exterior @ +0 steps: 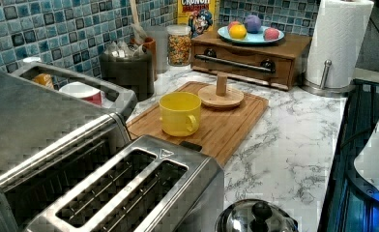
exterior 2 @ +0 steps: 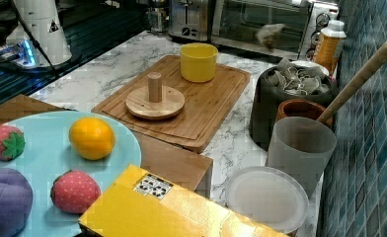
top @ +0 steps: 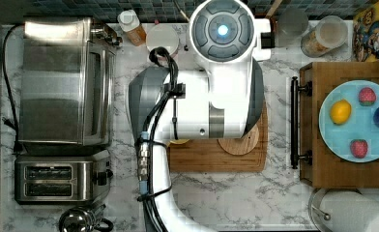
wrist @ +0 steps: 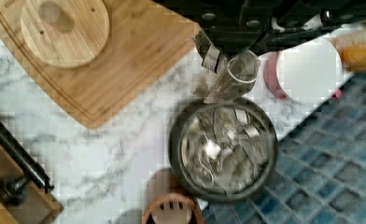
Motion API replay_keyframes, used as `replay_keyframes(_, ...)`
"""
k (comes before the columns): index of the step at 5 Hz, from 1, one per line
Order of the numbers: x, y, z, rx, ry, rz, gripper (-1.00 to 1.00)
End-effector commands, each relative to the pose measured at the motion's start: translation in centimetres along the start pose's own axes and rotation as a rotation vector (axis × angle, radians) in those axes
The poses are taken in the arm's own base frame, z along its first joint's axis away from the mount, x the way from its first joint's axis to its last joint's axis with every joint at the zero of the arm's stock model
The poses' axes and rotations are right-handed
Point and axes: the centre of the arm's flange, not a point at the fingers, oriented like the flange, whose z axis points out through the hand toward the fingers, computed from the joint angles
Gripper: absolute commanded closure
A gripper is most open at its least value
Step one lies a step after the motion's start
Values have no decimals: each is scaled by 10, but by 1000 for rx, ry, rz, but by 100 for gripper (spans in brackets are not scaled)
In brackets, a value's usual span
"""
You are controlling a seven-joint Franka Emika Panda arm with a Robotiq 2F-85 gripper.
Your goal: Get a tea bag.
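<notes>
In the wrist view my gripper point(wrist: 225, 58) is shut on a tea bag point(wrist: 224, 84), which hangs just above the rim of a dark round container point(wrist: 175, 140). That container holds several more tea bags point(wrist: 223, 149). The right view shows the held tea bag point(exterior 2: 270, 34) blurred in the air above the same container point(exterior 2: 268, 116), which stands by the tiled wall. The left view has the container point(exterior: 127, 72) behind the cutting board. In the top view the white arm point(top: 221, 72) covers this spot.
A yellow mug point(exterior 2: 198, 61) and a wooden peg stand point(exterior 2: 155, 101) sit on the cutting board point(exterior 2: 211, 113). Beside the container are a wooden utensil holder point(exterior 2: 300, 109), a frosted cup point(exterior 2: 300, 148) and a white-lidded jar point(wrist: 307, 70). A toaster oven point(top: 66, 79) stands at the top view's left.
</notes>
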Motion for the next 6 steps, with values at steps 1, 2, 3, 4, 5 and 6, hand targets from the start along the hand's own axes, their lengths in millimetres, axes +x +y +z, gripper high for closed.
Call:
replay_keyframes(1, -42, -2, 21, -148, -137, -62, 100)
replay_keyframes(2, -39, -2, 29, -176, -177, -60, 100)
replay_keyframes(3, -39, -2, 29, -176, -177, -60, 100)
replay_keyframes(4, -39, -2, 29, -176, -177, -60, 100)
replay_keyframes(5, -39, -2, 29, -176, -177, -60, 100)
replay_keyframes(6, -39, -2, 29, -176, -177, -60, 100)
